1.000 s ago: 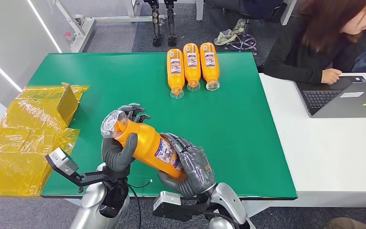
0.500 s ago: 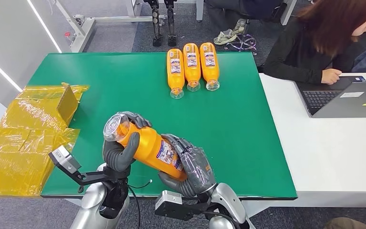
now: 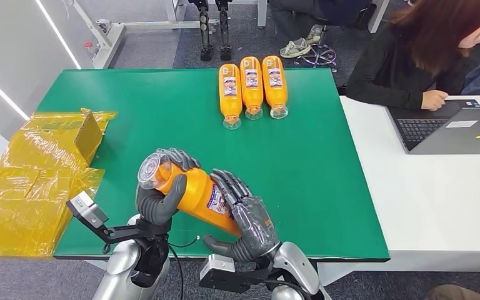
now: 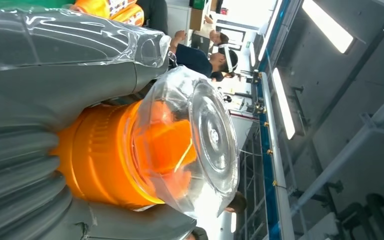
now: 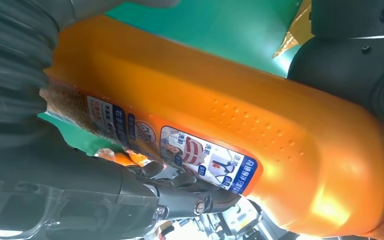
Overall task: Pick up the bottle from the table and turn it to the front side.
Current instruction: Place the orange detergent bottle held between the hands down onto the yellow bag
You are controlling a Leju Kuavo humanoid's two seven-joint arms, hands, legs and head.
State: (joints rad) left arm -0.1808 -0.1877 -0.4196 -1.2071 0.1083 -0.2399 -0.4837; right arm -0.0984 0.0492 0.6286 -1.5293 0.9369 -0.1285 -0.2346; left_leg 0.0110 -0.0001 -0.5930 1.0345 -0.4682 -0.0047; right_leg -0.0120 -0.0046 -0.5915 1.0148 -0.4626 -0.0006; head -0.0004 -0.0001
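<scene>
The orange bottle (image 3: 190,190) is held above the near edge of the green worktop (image 3: 162,106), in the robot's left hand. Its long axis runs slantwise across the head view: the clear cap end points up and toward the robot's left, and the base end sits lower, toward the right hand. The left hand (image 3: 157,194) grips the neck just below the cap, thumb on the near side and fingers curled over the far side. The right hand (image 3: 245,219) is open beside the lower body of the bottle, its fingers laid along the labelled side and its thumb clear of it.

The left wrist view brings out the clear domed cap (image 4: 205,140) over the orange neck, with grey fingers wrapped on both sides. The right wrist view shows the printed label (image 5: 180,155) with blue panels and small pictures on the bottle's side, and a patch of raised dots on the orange body.

Three more orange bottles (image 3: 252,87) lie side by side at the far side of the worktop, caps toward the robot. Yellow plastic wrapping (image 3: 31,181) lies at the left edge. A person (image 3: 425,56) sits at a laptop (image 3: 456,128) on the white table beside it.
</scene>
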